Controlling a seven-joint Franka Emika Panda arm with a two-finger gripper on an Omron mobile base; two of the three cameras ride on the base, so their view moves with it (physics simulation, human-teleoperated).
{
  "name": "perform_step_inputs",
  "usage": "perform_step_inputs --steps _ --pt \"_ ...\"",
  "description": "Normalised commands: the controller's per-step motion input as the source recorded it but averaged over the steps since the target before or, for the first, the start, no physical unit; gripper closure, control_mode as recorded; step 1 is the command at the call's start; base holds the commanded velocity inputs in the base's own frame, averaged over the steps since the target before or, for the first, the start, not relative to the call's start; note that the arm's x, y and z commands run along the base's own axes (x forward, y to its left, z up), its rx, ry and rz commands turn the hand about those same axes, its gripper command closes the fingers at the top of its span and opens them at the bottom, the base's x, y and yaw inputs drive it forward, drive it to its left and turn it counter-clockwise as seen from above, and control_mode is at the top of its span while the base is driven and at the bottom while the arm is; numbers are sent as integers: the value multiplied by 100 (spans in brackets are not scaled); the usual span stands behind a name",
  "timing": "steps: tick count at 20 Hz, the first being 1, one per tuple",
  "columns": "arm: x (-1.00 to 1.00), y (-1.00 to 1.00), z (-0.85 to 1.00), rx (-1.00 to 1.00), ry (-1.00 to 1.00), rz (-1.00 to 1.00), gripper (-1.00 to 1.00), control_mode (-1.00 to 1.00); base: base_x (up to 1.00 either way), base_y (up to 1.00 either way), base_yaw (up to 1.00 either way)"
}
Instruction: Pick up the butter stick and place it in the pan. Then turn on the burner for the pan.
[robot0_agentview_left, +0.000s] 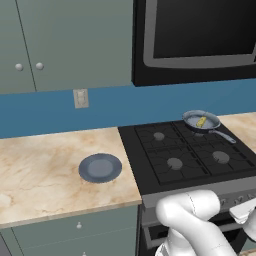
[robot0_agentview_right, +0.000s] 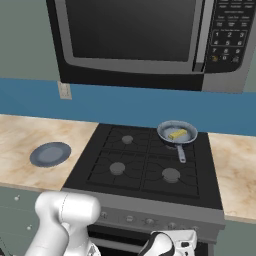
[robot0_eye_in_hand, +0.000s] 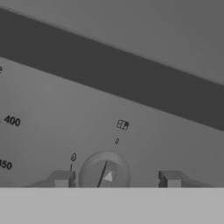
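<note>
The butter stick (robot0_agentview_right: 177, 134) already lies in the pan (robot0_agentview_right: 176, 132) on the far right burner, so only the burner is left. The hand (robot0_eye_in_hand: 116, 179) sits low at the stove front, fingers parted either side of a knob (robot0_eye_in_hand: 105, 171), gripping nothing.

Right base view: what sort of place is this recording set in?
A rendered home kitchen: a four-burner stove set in a marble-look counter, a microwave above it, and a pan on a rear burner.

The stove's control panel (robot0_eye_in_hand: 52, 109) reads "400" and "450" beside a knob (robot0_eye_in_hand: 105, 171).
</note>
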Motion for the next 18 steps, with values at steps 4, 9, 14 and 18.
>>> perform_step_inputs --steps 4,9,14,18 --pt "10 36 0 0 1 0 100 -100 0 0 0" --pt "4 58 0 0 0 0 100 -100 0 0 0" --pt "2 34 0 -1 1 1 100 -100 0 0 0" --pt "0 0 0 0 0 0 100 -100 0 0 0"
